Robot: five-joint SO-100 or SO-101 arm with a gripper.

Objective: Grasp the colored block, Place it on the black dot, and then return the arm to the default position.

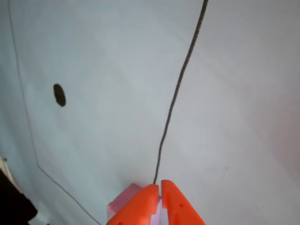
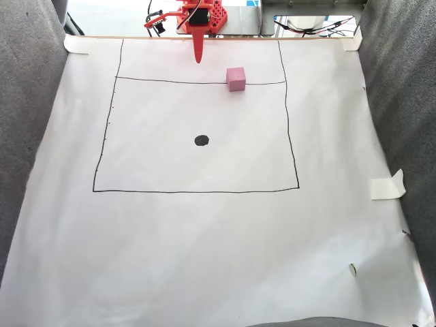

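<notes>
The colored block is a pale pink cube resting on the white paper, on the upper drawn line near the rectangle's top right corner. In the other view a corner of the block shows just behind and left of the orange fingers. The black dot lies near the rectangle's middle, below and left of the block; it is also in the other view, at the left. The arm's gripper hangs at the top edge, left of the block and apart from it. Its orange fingertips are shut with nothing held.
A thin black rectangle is drawn on the white paper. Grey fabric walls flank both sides. Tape pieces hold the paper's edges. Cables and the arm's red base sit at the top.
</notes>
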